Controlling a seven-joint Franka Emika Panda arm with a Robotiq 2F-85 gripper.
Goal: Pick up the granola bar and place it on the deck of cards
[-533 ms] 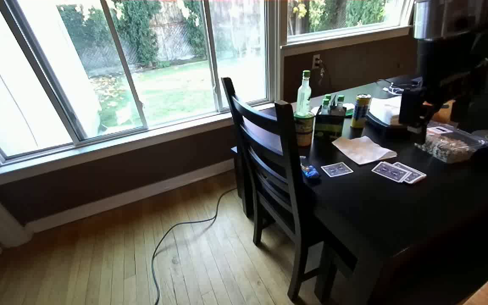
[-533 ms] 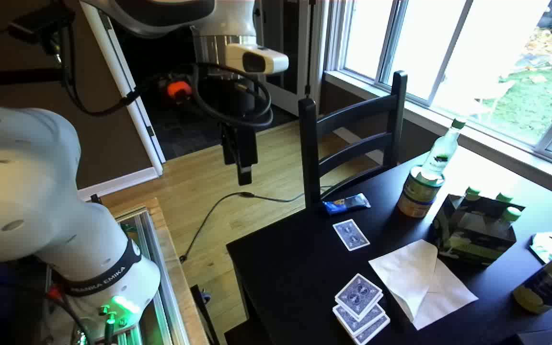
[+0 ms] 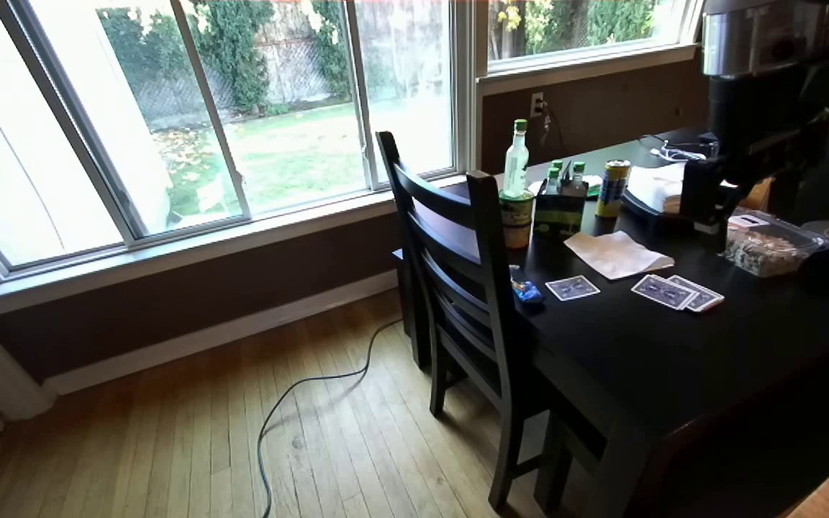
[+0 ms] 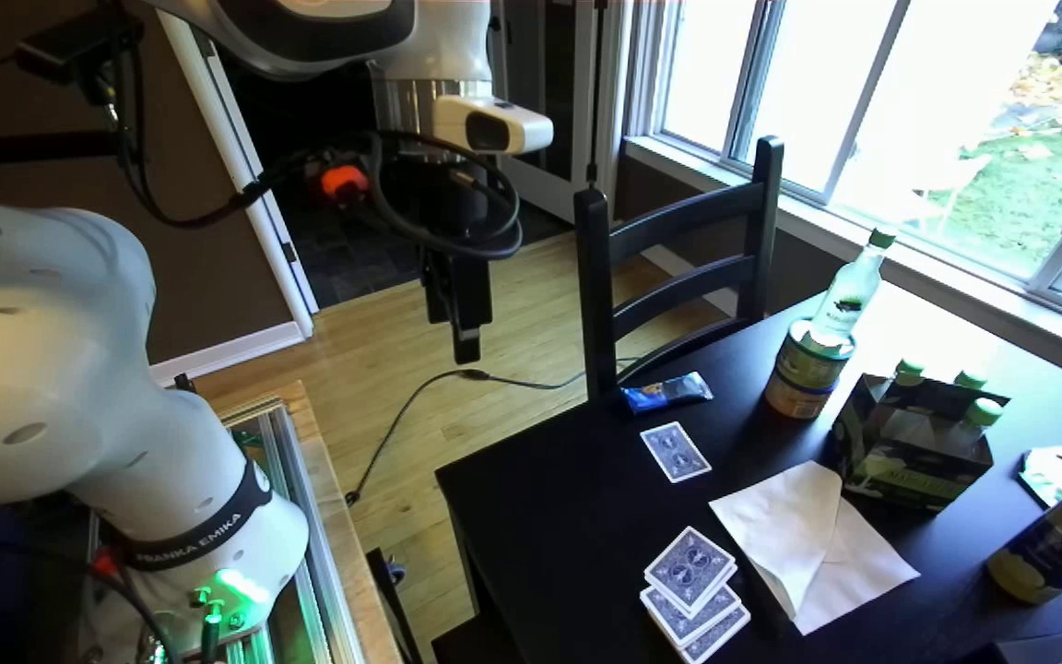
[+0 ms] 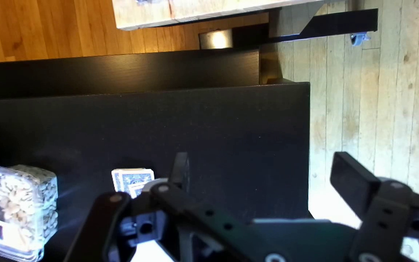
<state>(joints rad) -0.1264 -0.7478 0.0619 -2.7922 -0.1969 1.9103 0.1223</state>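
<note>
One shiny blue granola bar (image 4: 666, 394), pale at one end

The granola bar (image 4: 667, 393) looks glossy, the bench (image 4: 549, 498) smooth; the tub (image 5: 16, 211) at eight o'clock in the wrist view is shiny plastic.

There is open air over the bare end of the surface (image 4: 559, 498) and over the deck of cards (image 4: 692, 590), and the one card (image 4: 676, 452) and the paper (image 4: 808, 544) near it lie low, so the fingers (image 5: 353, 178), wide apart, could pass above them. The tall back of the chair (image 4: 683, 297) stands just beside the granola bar (image 4: 667, 393) and blocks that side. Past the granola bar's other end, a bottle (image 4: 849, 290) on a tub (image 4: 798, 387) sticks up high, with a bottle carrier (image 4: 914, 470) just beside it
</note>
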